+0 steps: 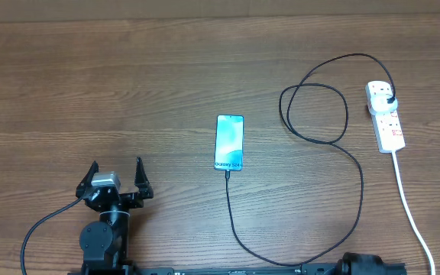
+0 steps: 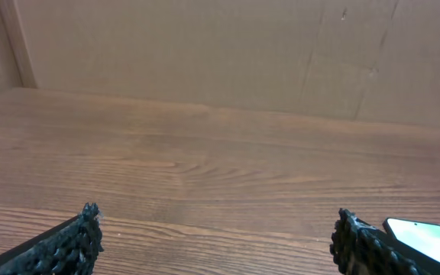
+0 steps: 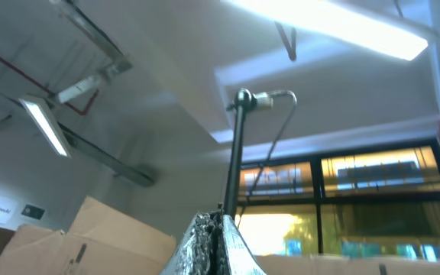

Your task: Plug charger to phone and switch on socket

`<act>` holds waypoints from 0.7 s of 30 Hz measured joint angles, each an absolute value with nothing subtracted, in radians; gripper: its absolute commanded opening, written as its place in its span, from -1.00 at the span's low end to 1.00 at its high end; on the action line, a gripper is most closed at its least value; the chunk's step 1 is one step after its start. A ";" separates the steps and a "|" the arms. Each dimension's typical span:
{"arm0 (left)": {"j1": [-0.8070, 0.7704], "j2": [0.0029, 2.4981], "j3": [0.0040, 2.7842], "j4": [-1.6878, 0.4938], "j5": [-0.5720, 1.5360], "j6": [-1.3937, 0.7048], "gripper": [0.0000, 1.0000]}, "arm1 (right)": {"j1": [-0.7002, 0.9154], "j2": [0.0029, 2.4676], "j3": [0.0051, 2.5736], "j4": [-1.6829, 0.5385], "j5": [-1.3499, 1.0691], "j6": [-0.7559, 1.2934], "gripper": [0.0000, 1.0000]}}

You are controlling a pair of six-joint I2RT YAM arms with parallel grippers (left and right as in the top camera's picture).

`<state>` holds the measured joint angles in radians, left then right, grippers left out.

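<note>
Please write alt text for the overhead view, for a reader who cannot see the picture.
A phone with a lit screen lies on a wooden table; the black charger loops from its near edge to the white socket at the right. The left gripper stands open at the lower left.

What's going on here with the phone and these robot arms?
Neither arm is holding anything. The left gripper stands open, off to the left of the phone. The right gripper is shut and pointing at the ceiling. The phone's screen is lit, and the charger runs from its near end in loops to the socket. The socket's switches are too small to read.
</note>
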<state>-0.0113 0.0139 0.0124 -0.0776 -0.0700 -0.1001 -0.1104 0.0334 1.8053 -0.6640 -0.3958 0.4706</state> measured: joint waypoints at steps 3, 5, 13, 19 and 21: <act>-0.011 0.014 0.012 -0.078 -0.070 -0.100 1.00 | -0.110 0.033 1.805 -0.612 -0.396 0.466 -0.88; -0.011 0.014 0.012 -0.078 -0.070 -0.100 0.99 | -0.110 0.033 1.805 -0.587 -0.395 0.443 -0.88; -0.011 0.014 0.012 -0.078 -0.063 -0.100 1.00 | -0.096 0.028 1.809 -0.564 -0.396 0.346 -0.92; -0.011 0.014 0.012 -0.078 -0.063 -0.100 0.99 | -0.061 0.017 1.840 -0.567 -0.397 0.313 -0.92; -0.011 0.014 0.012 -0.078 -0.063 -0.100 0.99 | -0.050 0.014 1.841 -0.569 -0.399 0.296 -0.92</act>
<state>-0.0113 0.0139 0.0124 -0.0776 -0.0631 -0.1001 -0.0502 0.0143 1.8412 -0.5690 -0.3992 0.2958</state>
